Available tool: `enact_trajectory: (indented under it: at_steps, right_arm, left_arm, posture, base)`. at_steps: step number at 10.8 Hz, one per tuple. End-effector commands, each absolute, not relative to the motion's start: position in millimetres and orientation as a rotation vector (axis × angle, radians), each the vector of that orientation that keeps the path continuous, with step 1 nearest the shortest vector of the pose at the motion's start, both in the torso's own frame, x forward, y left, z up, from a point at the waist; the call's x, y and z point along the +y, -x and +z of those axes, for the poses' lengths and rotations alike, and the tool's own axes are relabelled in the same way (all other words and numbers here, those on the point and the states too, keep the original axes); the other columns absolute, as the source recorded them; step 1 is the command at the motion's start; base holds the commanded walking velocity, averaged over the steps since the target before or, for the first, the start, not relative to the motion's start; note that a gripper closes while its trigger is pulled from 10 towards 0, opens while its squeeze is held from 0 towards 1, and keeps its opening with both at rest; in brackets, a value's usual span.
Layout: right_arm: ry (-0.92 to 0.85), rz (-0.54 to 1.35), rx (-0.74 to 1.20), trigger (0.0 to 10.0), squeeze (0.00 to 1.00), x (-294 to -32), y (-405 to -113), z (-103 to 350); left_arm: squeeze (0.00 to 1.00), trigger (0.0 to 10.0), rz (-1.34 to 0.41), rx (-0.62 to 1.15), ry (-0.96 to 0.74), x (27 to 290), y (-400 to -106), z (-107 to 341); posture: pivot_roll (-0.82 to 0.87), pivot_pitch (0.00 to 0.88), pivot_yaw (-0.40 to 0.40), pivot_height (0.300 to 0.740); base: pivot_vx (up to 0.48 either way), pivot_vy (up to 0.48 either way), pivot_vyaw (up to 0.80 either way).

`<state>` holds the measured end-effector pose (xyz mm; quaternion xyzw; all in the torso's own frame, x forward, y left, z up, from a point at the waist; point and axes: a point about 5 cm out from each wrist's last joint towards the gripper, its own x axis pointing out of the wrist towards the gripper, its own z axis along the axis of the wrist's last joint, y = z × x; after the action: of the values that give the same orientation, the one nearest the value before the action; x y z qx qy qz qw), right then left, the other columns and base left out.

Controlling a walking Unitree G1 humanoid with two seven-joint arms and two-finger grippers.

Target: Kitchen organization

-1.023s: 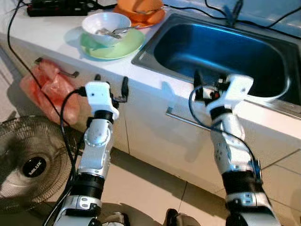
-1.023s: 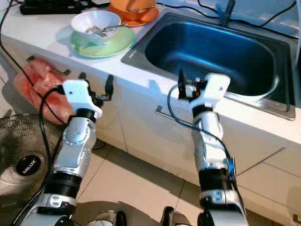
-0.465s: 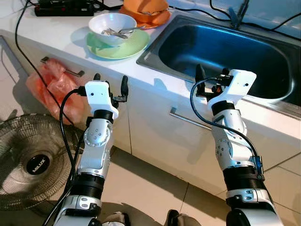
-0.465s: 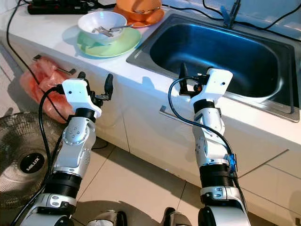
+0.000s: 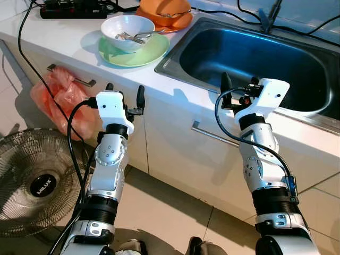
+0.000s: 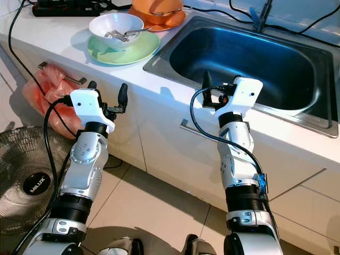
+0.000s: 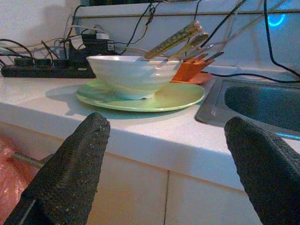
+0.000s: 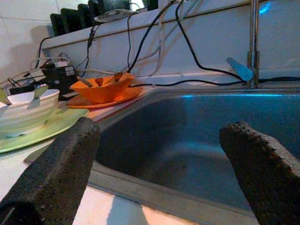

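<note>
Left eye view: I am holding the left gripper short of the counter [image 5: 175,93] and the right one over its front edge. Risk: the bowl [image 5: 127,32] is sitting loose on the plate [image 5: 151,53] with cutlery sticking out; a careless reach is likely to tip it or snag the cables. Left gripper [image 5: 125,95] and right gripper [image 5: 237,91]: fingers spread wide, holding and touching nothing. Sink [image 5: 255,58] lying beside the plate.
</note>
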<state>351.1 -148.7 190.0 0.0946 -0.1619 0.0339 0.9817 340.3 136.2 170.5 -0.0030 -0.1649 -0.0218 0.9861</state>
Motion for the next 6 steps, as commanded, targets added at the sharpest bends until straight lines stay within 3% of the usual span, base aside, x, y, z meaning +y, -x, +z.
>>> enact_trajectory:
  at_steps: [1,6]
  right_arm:
    - [-0.197,0.062,-0.316,10.0,0.0,-150.7,-353.0,190.8]
    - [-0.199,0.078,-0.305,10.0,0.0,-144.0,-357.4,183.4]
  left_arm:
    - [0.0,10.0,-0.048,-0.353,0.003,133.9,-341.5,177.8]
    - [0.0,10.0,-0.037,-0.399,-0.081,135.2,-348.1,193.8]
  posture:
    - [0.05,0.109,-0.016,0.74]
    - [0.06,0.09,-0.006,0.74]
  base:
    - [0.0,0.0,0.0]
    - [0.0,0.0,0.0]
